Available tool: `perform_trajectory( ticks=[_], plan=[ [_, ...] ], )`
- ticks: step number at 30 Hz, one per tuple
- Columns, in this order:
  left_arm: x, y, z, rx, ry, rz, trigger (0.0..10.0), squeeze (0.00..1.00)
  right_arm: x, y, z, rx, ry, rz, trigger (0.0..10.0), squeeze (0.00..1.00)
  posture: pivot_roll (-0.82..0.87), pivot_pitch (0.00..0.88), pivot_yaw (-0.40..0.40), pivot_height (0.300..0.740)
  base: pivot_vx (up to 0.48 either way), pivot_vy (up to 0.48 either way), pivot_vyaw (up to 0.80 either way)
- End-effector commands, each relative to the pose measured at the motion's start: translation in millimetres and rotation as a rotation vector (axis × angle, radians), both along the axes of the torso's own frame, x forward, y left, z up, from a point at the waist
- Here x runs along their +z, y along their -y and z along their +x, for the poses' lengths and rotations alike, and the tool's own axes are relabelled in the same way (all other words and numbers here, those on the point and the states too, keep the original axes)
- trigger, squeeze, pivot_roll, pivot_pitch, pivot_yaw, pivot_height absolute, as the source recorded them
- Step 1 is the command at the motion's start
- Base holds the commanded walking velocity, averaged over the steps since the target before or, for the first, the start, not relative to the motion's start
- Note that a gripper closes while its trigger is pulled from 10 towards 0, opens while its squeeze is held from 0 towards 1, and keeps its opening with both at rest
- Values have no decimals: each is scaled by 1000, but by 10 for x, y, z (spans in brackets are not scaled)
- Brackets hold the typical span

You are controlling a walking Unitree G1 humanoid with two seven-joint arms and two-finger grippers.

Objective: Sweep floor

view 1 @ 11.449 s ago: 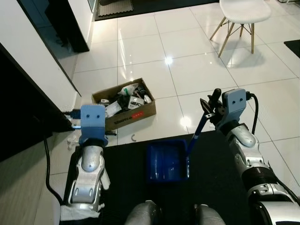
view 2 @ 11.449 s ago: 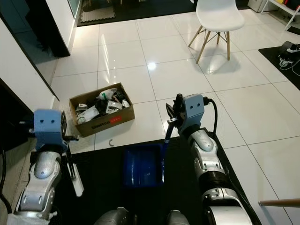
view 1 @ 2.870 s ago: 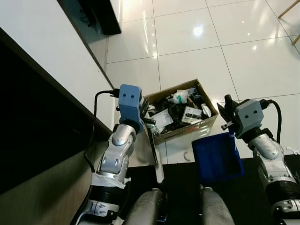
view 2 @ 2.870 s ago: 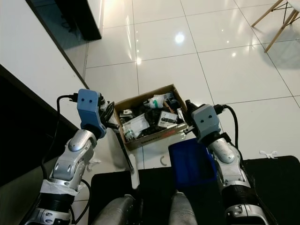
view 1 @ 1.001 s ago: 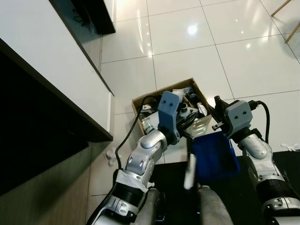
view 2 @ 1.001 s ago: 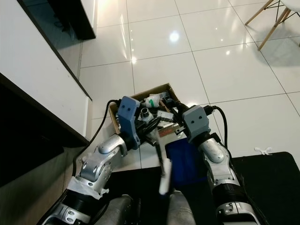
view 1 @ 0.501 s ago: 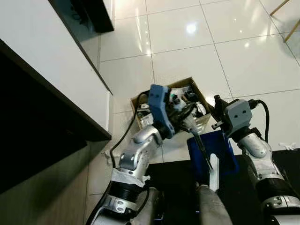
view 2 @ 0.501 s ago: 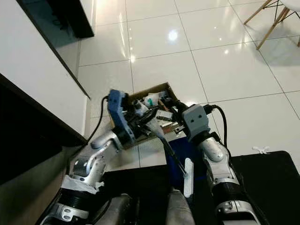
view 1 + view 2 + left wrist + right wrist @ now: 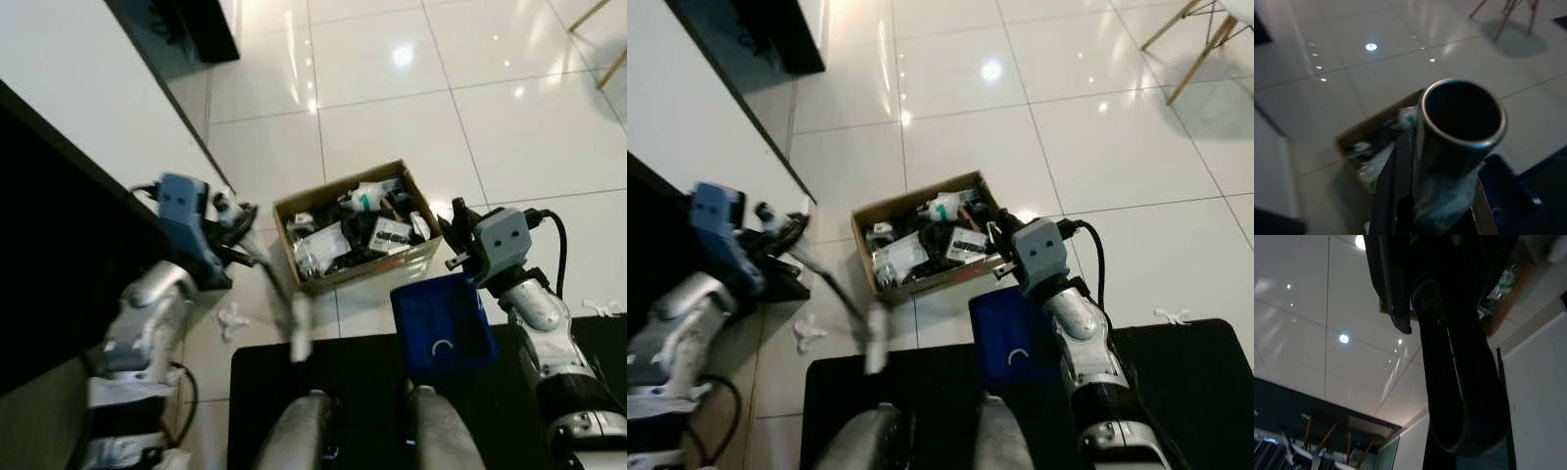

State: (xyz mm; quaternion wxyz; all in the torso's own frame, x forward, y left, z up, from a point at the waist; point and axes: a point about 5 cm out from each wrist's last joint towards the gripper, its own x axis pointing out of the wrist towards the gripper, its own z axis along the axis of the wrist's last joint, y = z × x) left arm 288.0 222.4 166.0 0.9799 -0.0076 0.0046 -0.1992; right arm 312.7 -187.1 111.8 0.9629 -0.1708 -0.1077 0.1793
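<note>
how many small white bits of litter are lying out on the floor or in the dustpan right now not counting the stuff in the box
3. One curved piece lies in the blue dustpan, one on the tiles left of the cardboard box, one on the tiles at far right. Others may be hidden.

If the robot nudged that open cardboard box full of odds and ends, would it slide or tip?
The open brown cardboard box would probably slide: it sits low and flat on glossy white floor tiles. Its heaped loose contents likely add weight and might shift or spill. The thin walls may flex if pushed.

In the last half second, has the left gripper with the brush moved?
Yes. The left gripper swung the brush to the robot's left, from over the blue dustpan to left of the cardboard box.
</note>
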Motion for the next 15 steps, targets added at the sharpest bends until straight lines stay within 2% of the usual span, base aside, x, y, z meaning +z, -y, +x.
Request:
perform_trajectory(
  ticks=[1,2,4,5,7,12,14,15],
  plan=[
    [101,-134,-61,7,22,-7,10000,0,-217,-83,-107,23,-95,59,10000,0,60,207,158,740,0,0,0],
    [101,-134,-61,7,22,-7,10000,0,-217,-83,-107,23,-95,59,10000,0,60,207,158,740,0,0,0],
    [68,-294,-70,83,9,26,10000,0,-164,-82,-157,32,-65,60,10000,0,58,196,161,740,0,0,0],
    [68,-294,-70,83,9,26,10000,0,-164,-82,-157,32,-65,60,10000,0,58,196,161,740,0,0,0],
    [-29,-396,-75,144,-15,59,10000,0,-80,-83,-240,47,-26,58,10000,0,50,190,162,740,0,0,0],
    [-191,-444,-65,228,-60,109,10000,0,74,-84,-381,69,26,56,10000,0,19,183,167,740,0,0,0],
    [-299,-467,-15,309,-86,177,10000,0,212,-70,-445,70,68,62,10000,0,12,181,169,740,0,0,0],
    [-299,-467,-15,309,-86,177,10000,0,212,-70,-445,70,68,62,10000,0,12,181,169,740,0,0,0]
  ],
)
